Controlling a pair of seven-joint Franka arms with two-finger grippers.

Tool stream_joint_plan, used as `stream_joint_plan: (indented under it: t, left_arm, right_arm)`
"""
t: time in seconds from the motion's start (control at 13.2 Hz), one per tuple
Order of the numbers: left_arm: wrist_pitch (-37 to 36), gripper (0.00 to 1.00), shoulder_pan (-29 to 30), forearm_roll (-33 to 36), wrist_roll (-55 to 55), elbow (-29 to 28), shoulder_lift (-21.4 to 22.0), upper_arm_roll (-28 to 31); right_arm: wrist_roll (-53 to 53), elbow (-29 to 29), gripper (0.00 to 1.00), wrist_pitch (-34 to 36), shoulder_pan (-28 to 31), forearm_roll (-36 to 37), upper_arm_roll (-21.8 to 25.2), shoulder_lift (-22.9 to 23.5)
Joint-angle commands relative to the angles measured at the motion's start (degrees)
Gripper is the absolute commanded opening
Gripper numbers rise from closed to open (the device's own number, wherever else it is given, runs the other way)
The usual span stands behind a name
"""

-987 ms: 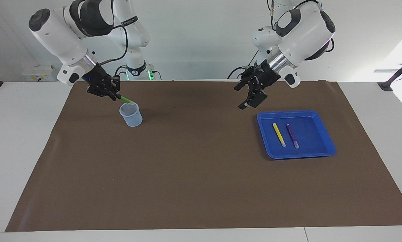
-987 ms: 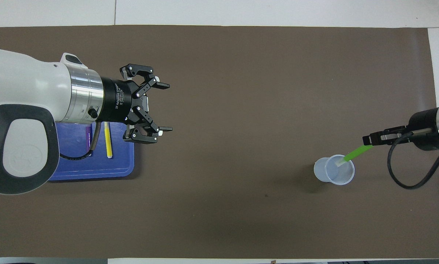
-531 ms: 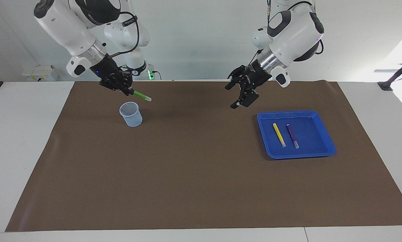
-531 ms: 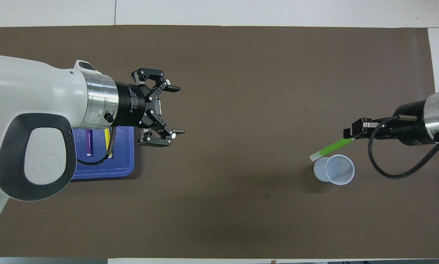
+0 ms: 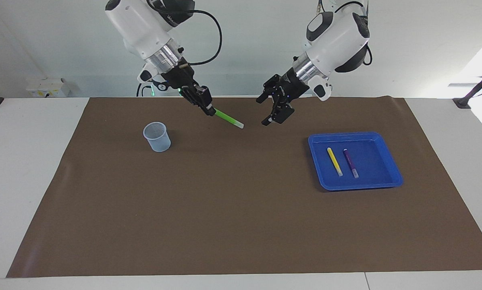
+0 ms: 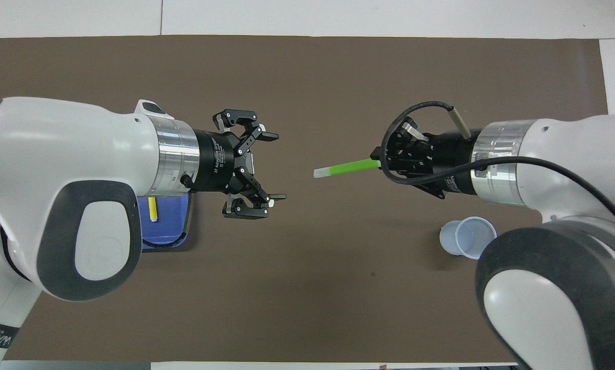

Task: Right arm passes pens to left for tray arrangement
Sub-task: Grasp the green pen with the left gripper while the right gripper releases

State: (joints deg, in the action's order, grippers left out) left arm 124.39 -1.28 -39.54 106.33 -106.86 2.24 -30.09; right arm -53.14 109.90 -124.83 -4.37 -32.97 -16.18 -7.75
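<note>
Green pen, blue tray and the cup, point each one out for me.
green pen [image 5: 228, 118], facing view, mid-barrel.
blue tray [image 5: 347, 137], facing view, rim nearest the robots.
cup [image 5: 158, 141], facing view, side wall.

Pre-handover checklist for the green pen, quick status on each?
1. Right gripper shut on green pen: ok.
2. Pen's pale tip points toward left gripper: ok.
3. Left gripper open: ok.
4. Pen between the left gripper's fingers: not ok, a gap remains.
5. Tray has free floor beside the yellow pen and purple pen: ok.
6. Cup out of the pen's path: ok.
</note>
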Motion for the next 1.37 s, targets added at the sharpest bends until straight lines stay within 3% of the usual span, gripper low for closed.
stream_joint_plan:
  t: [0.0,0.46,1.06,1.29]
  left_arm:
    - [4.4,1.0,-1.7,-2.0,0.6,-3.7,2.9,0.3]
    - [5.5,1.0,-4.3,-2.4,0.7,-6.7,4.8,0.4]
    - [2.4,1.0,-3.7,-2.1,-0.1,-6.4,5.5,0.9]
    - [2.3,0.95,-3.2,-1.9,-0.8,-6.1,5.6,0.9]
  right_arm:
    - [-3.7,1.7,0.0,-3.3,-2.7,-1.6,0.1,-0.6]
    - [-7.7,2.3,0.0,-6.8,-7.7,-1.6,0.0,-0.9]
    - [-8.7,2.4,0.0,-7.7,-7.8,-1.6,0.0,-0.7]
    - [-8.6,2.9,0.0,-8.0,-7.6,-1.6,0.0,-0.8]
